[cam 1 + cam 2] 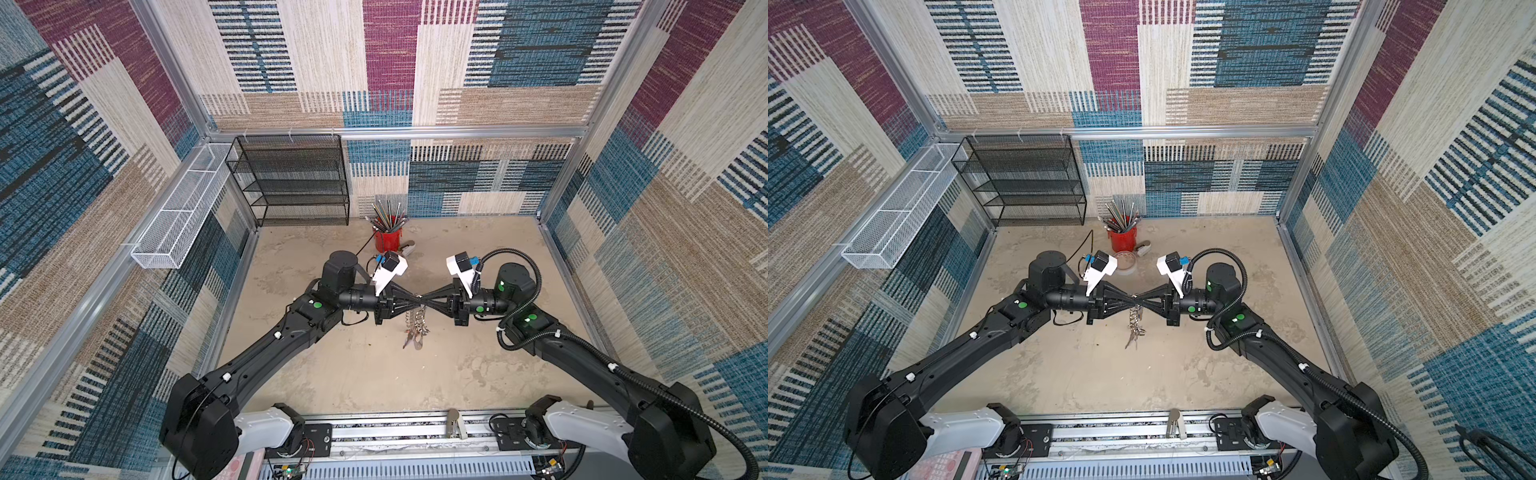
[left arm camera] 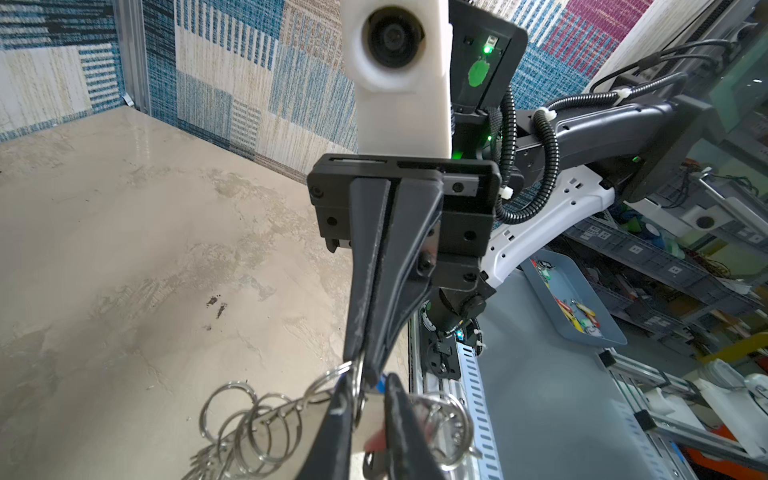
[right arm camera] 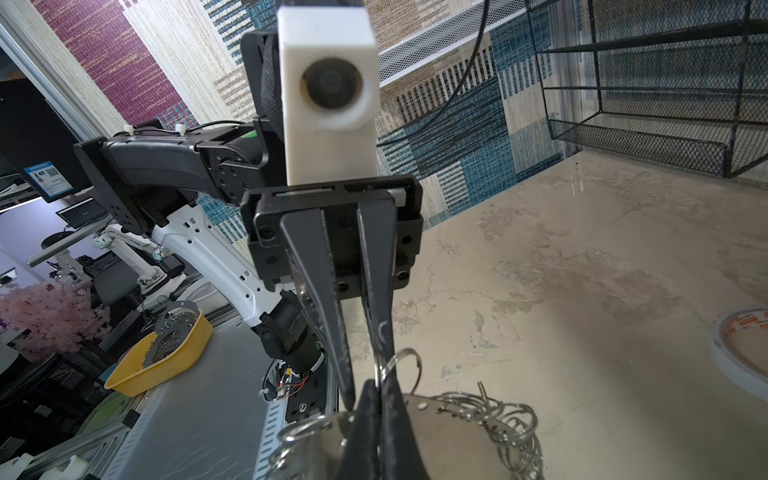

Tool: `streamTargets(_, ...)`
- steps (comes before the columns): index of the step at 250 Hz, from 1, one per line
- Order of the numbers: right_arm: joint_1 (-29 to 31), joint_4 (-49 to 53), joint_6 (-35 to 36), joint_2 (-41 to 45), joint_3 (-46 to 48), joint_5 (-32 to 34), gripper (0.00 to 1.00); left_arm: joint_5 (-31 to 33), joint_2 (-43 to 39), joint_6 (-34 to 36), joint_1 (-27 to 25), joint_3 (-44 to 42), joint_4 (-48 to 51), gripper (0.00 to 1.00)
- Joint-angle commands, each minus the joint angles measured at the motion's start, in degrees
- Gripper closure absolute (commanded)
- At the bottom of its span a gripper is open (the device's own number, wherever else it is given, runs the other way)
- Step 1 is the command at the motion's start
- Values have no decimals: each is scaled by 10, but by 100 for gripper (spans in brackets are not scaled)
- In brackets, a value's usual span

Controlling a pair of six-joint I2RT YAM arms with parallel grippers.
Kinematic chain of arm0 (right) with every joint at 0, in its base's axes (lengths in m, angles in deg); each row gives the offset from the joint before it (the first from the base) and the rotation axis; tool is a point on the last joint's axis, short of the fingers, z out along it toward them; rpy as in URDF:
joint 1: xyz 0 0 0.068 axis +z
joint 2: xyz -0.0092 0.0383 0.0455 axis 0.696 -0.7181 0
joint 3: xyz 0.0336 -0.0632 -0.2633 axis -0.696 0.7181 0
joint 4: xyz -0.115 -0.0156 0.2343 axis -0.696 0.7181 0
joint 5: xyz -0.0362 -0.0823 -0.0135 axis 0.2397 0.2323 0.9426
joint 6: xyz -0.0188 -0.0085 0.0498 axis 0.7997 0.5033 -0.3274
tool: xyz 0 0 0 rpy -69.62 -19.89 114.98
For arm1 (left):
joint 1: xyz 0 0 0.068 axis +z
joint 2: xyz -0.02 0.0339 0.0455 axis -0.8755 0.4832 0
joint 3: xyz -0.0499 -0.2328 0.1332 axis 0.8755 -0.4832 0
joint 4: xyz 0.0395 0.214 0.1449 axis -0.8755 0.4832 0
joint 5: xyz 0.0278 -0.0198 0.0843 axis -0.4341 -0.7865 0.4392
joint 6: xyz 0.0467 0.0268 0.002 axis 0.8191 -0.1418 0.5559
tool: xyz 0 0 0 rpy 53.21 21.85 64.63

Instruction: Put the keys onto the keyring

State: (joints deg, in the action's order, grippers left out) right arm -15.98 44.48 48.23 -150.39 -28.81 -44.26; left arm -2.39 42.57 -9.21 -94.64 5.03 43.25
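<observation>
Both grippers meet tip to tip above the middle of the table in both top views. The keyring, a flat grey plate edged with silver split rings, hangs below them. In the right wrist view my right gripper is shut on one split ring at the top of the plate. My left gripper stands slightly open beside that ring. A blue tag and a red tag of the keys show in its gap. Whether a finger touches them is hidden.
A red cup of pens and a tape roll stand behind the grippers. A black mesh shelf is at the back left, and a white wire basket is on the left wall. Off the table are a blue tray and a yellow tray.
</observation>
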Motion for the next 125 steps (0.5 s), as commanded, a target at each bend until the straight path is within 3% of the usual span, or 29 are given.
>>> streamTargets(1,0,-2,10,4,-3,10,100,-29,7,59,-1,28,73,82)
streamTargets(68,9,16,26,-1,-9,16,100,-32,34,135,-1,89,197,89)
streamTargets(125,17,33,39,-9,-15,22,100,-21,54,142,-1,116,224,99)
